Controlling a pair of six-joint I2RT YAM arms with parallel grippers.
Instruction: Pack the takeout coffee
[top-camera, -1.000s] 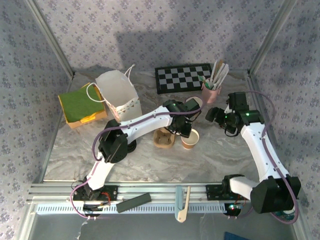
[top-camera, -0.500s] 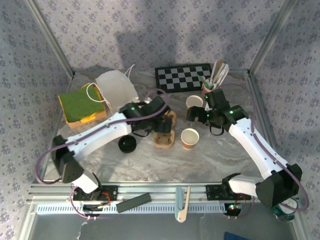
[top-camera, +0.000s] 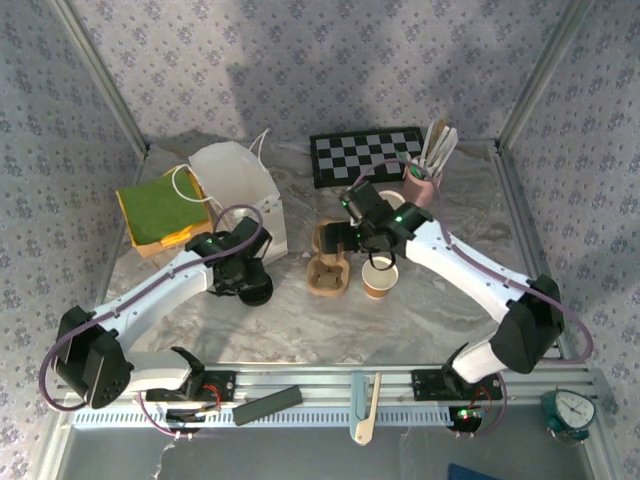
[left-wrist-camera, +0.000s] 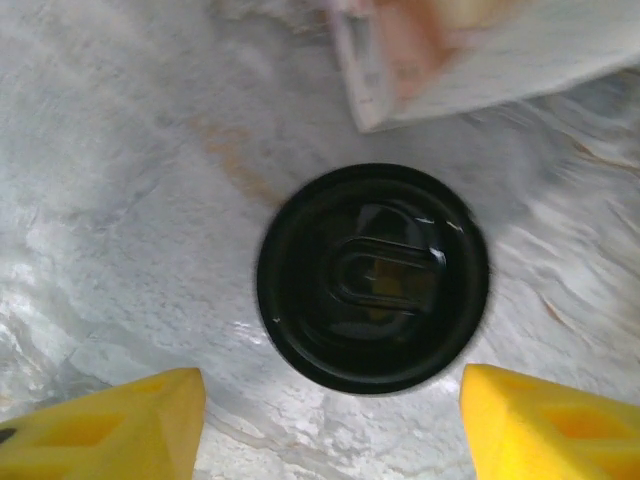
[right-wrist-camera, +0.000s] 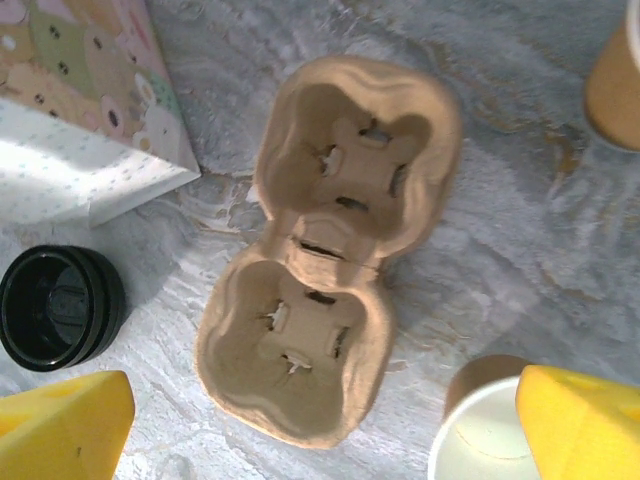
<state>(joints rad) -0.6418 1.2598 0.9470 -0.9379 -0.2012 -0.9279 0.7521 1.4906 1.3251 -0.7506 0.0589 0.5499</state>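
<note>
Cup (top-camera: 380, 279) is sitting lidless on the table (top-camera: 300, 330), just beside the pulp tray (right-wrist-camera: 325, 250), white rim showing. Its black lid (left-wrist-camera: 372, 278) is lying by itself on the other side of the tray, near the corner of the white bag (top-camera: 238, 185). Left gripper (left-wrist-camera: 330, 400) is hovering right over that lid, yellow fingers (left-wrist-camera: 110, 420) spread wider than the lid and gripping nothing. Right gripper (right-wrist-camera: 325, 390) is hanging above the tray, also released, jaws wide apart with nothing between them. Second paper cup (right-wrist-camera: 615, 75) is standing further back, near the pink stirrer cup (top-camera: 420, 188), partly hidden by the right arm.
</note>
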